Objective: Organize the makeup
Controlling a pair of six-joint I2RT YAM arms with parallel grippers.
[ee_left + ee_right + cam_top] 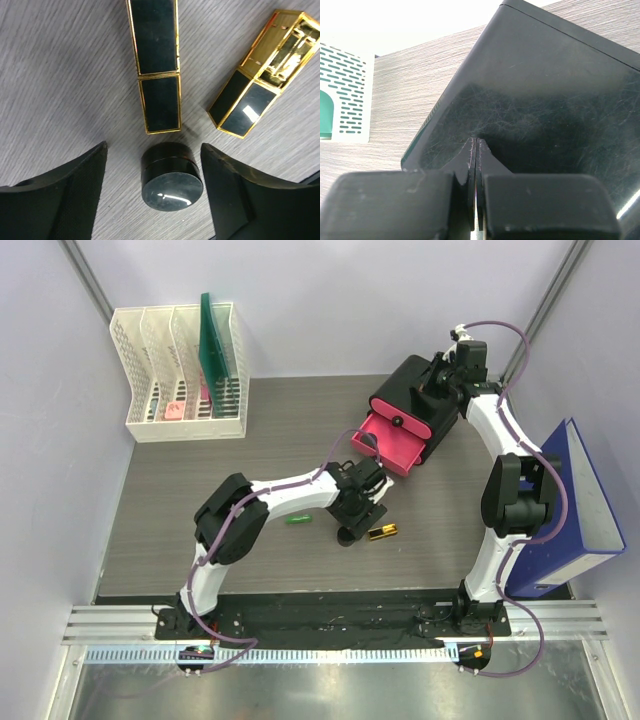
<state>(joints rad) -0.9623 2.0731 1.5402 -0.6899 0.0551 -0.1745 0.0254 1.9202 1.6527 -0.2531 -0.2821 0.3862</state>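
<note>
**Wide over a compact, clamped shut at the box**

At the left gripper (154, 167): spread wide, holding nothing, fingers (60, 195) flanking a black round compact (171, 177), with bare tabletop between it and each finger. Just past the compact, close to its far edge, a gold-black stick (156, 65) lying flat and closed. To the right of that, apart and angled, a second gold-black stick (260, 75) with its gold end exposed. Seen from above, left of this cluster, a slim green tube (298, 519) lying alone on open surface.

At the right gripper (477, 145): pressed fully together, nothing between the fingers, tips down at the top face of the black box (545, 90). Cannot tell whether actually touching. Out of the box front, a pink drawer (388, 443) pulled open toward the left arm, narrowing the gap there.

Beyond: grey wood-grain table (160, 490), with broad room at left and centre. In the far left corner, a white rack (185, 360) holding a green board (215, 340). At the right edge, a blue binder (575, 500) close beside the right arm. Pale walls on three sides.
</note>
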